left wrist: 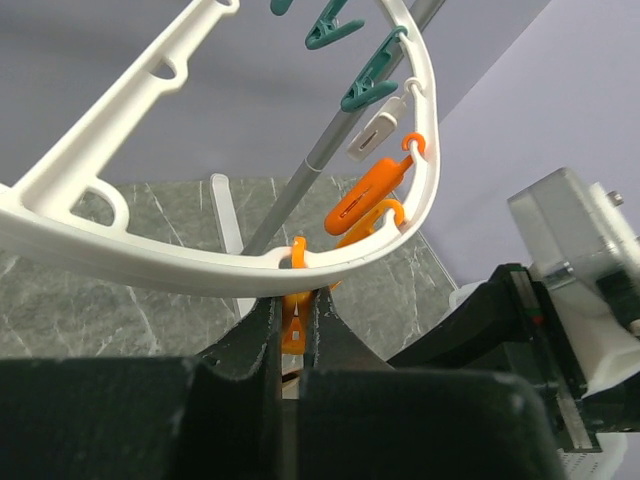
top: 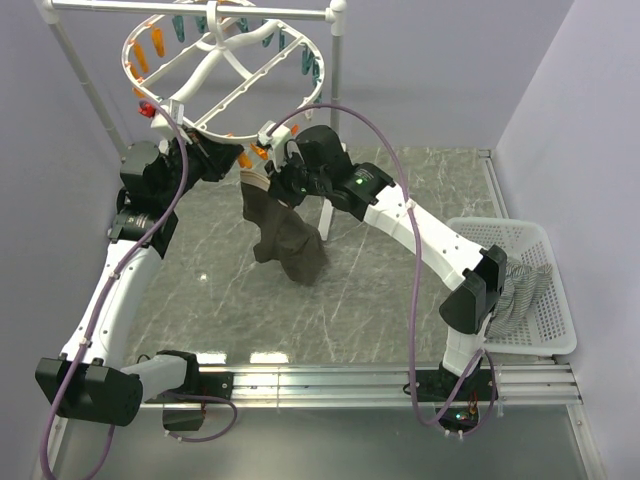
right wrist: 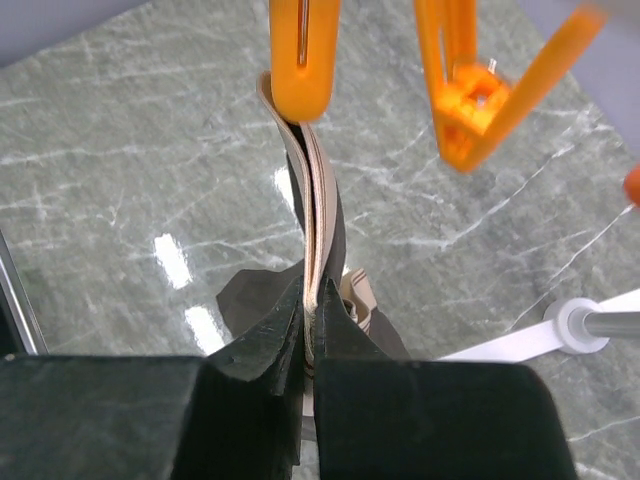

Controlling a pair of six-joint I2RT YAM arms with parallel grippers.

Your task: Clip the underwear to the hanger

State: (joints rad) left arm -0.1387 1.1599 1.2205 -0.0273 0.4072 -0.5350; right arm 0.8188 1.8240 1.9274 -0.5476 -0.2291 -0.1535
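Note:
The white oval hanger point(top: 225, 65) hangs from the rail at the back, with orange and teal clothespins on its rim. The dark olive underwear point(top: 285, 235) hangs below it, its lower end resting on the table. My right gripper point(right wrist: 312, 290) is shut on the tan waistband point(right wrist: 315, 200) and holds it upright. An orange clothespin point(right wrist: 303, 60) meets the waistband's top edge. My left gripper point(left wrist: 293, 300) is shut on an orange clothespin point(left wrist: 293, 325) just under the hanger rim point(left wrist: 150, 265). In the top view the two grippers point(top: 238, 160) point(top: 272, 183) sit close together under the ring.
A white basket point(top: 560, 330) at the right holds a grey striped cloth point(top: 522, 285). The white pole rail point(top: 200, 10) and its uprights stand at the back. A second orange clothespin point(right wrist: 470, 90) hangs spread beside the waistband. Purple walls stand on both sides.

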